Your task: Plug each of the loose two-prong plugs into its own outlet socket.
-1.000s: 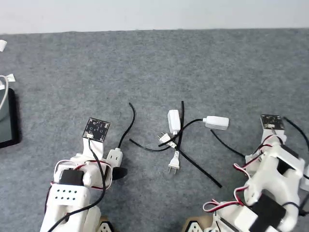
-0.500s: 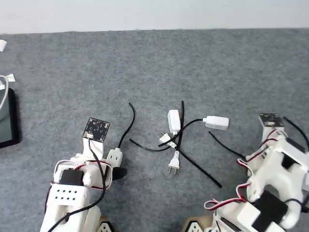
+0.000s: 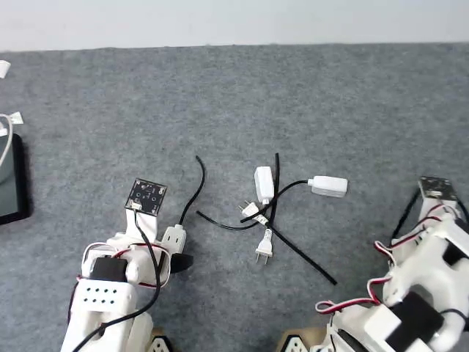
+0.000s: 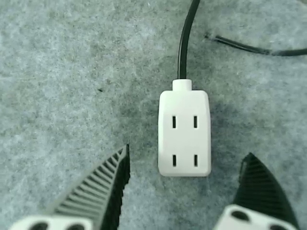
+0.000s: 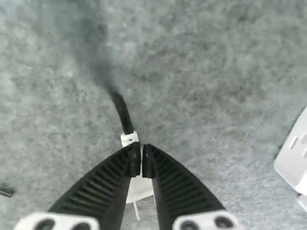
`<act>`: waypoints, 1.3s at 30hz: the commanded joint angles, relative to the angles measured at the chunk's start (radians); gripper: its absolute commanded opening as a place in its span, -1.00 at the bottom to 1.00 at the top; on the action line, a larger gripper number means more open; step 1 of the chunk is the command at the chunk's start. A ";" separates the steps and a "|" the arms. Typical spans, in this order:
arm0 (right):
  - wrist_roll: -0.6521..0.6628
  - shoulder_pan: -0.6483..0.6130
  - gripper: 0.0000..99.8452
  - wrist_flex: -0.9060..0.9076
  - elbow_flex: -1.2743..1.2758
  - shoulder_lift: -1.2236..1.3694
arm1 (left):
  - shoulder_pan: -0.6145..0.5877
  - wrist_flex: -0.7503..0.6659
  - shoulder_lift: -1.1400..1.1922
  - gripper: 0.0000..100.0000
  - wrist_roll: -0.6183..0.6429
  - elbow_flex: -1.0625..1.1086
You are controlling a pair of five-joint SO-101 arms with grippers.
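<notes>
The left pincer stood open, fingers either side of a white outlet socket lying flat on the grey tabletop. The right pincer was closed on a white two-prong plug with black cord. A second plug and a third plug lay loose mid-tabletop.

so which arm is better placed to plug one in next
Right. The right gripper is shut on a white plug, ready to carry to a socket. The left gripper is open and empty, straddling an outlet socket, so it likely suits steadying that socket instead.
</notes>
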 commanded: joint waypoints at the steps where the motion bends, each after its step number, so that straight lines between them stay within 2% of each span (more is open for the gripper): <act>1: 0.015 0.004 -0.98 -0.016 -0.041 0.015 | -0.005 -0.005 -0.014 -0.43 -0.009 -0.004; 7: 0.009 0.001 -0.98 -0.008 -0.043 -0.013 | -0.005 -0.005 -0.014 -0.43 -0.009 -0.004; 16: -0.032 -0.073 -0.98 0.054 -0.037 -0.088 | -0.005 -0.006 -0.014 -0.43 -0.009 -0.004; 33: -0.049 -0.016 -0.98 0.028 -0.080 -0.064 | -0.005 -0.006 -0.014 -0.43 -0.011 -0.004; 39: -0.018 0.004 -0.98 0.025 -0.081 -0.064 | -0.005 -0.006 -0.014 -0.43 -0.011 -0.004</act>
